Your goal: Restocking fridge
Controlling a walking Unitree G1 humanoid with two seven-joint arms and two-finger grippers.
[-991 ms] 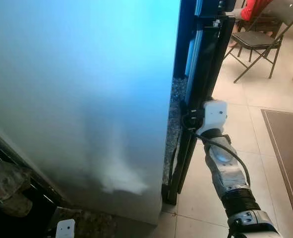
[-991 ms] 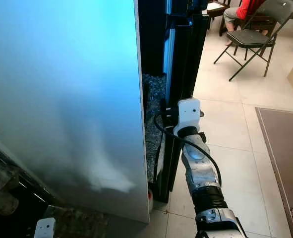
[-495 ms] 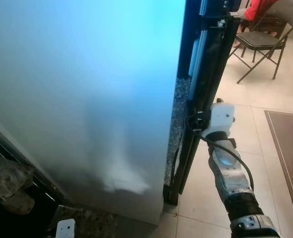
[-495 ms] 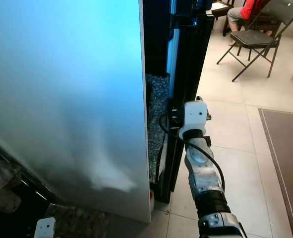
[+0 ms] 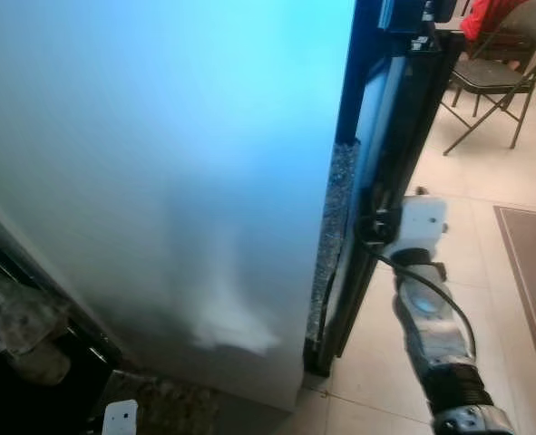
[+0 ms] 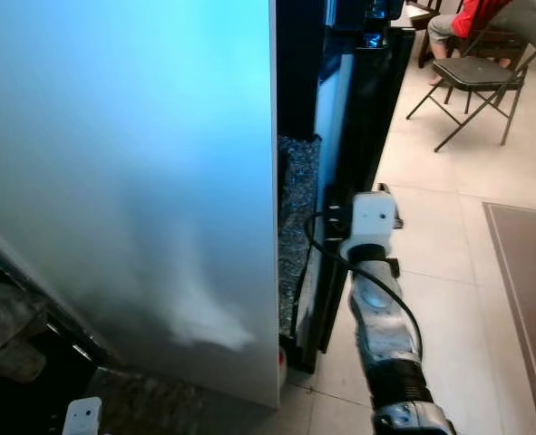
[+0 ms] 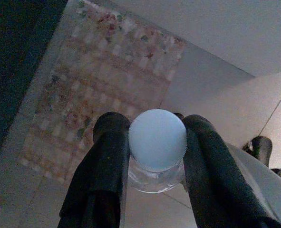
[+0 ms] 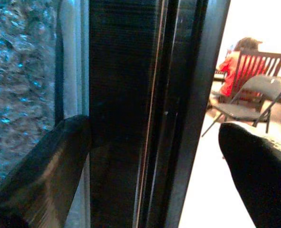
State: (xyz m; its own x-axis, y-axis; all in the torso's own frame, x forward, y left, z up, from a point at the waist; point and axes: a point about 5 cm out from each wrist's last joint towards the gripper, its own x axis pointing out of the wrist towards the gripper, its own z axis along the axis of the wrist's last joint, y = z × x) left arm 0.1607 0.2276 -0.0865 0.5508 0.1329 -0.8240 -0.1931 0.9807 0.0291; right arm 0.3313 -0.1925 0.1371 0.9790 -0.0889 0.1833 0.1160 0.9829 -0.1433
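A tall black fridge door (image 6: 358, 109) stands edge-on beside a wide pale panel (image 5: 159, 163). My right gripper (image 8: 154, 142) is open and straddles the door's edge: one finger (image 8: 50, 161) lies on the inner side and the other finger (image 8: 256, 161) on the outer side. From the head, my right arm (image 6: 374, 222) reaches to that edge at mid height. My left gripper (image 7: 157, 142) is shut on the neck of a clear bottle (image 7: 154, 178) with a pale blue cap (image 7: 157, 133), held low over a patterned mat (image 7: 97, 80).
Bubble wrap shows in the gap between panel and door. On the tiled floor to the right lie a brown rug (image 6: 526, 263) and a folding chair (image 6: 476, 77). A person in red (image 6: 472, 14) sits behind it.
The whole picture has slid to the right, so the camera has turned. My right gripper stays at the door's edge, and my arm has drawn back a little.
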